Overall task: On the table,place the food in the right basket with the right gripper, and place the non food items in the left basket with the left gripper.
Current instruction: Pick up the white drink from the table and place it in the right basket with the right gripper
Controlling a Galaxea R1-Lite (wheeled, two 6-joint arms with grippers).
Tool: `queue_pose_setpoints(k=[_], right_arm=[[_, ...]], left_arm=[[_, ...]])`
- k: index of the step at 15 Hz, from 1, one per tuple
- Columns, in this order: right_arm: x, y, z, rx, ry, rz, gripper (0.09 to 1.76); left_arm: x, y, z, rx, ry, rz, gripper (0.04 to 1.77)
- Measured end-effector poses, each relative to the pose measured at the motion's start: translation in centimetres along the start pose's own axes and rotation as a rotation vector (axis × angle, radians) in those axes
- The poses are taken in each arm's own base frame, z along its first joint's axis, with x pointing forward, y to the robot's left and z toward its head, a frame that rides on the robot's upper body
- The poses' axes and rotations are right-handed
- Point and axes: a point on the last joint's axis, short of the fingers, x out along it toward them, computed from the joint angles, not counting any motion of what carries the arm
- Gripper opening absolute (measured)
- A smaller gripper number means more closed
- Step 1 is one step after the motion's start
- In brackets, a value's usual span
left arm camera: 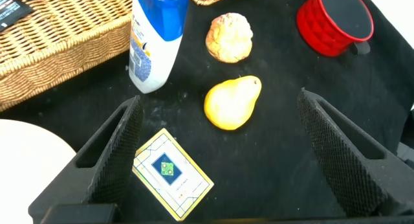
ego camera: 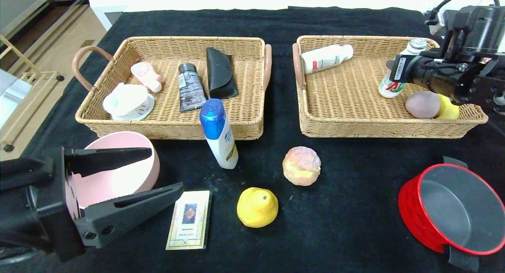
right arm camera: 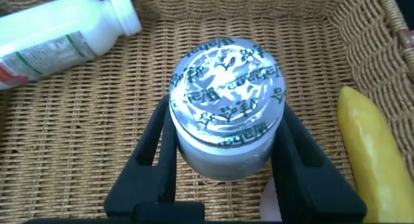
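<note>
The foil-capped drink bottle (right arm camera: pixel 226 114) stands upright inside the right basket (ego camera: pixel 388 127), near its far right corner, clamped at the neck between the fingers of the right gripper (ego camera: pixel 398 68). Its lower body is hidden beneath the cap in the right wrist view. Beside it in the same basket lie a white bottle (ego camera: pixel 326 58) on its side, a rounded mauve item (ego camera: pixel 422 104) and a yellow one (ego camera: pixel 449 108), partly hidden by the arm.

In front of the right basket, on the black cloth of the table (ego camera: pixel 355 225), sit a cream puff (ego camera: pixel 301 165) and a yellow pear (ego camera: pixel 257 206), well apart with open room around each. Nearer the left basket (ego camera: pixel 169 127) stand a blue-capped bottle (ego camera: pixel 218 133), a flat card box (ego camera: pixel 189 219) and a pink bowl (ego camera: pixel 130 174). The left gripper (ego camera: pixel 163 170) hangs over the bowl's rim, jaws spread wide and empty. A red pot (ego camera: pixel 453 208) sits at the table's right edge.
</note>
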Motion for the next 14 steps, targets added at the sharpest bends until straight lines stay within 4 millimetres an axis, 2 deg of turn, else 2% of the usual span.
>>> queue_pose_setpoints(k=[4,11,14], right_arm=[[0.76,0.12,-0.51,-0.005,0.003,-0.003,0.88],[0.68,0.16,-0.57,-0.011,0.007,-0.001,0.88],[0.51,0.16,-0.52,-0.009,0.008,0.000,1.13]], left_arm=[[0.02,-0.04,-0.04,0.001,0.000,-0.003,1.72],[-0.01,-0.06,-0.05,0.002,0.000,-0.002,1.72],[0.01,-0.07,-0.07,0.002,0.001,-0.003,1.72]])
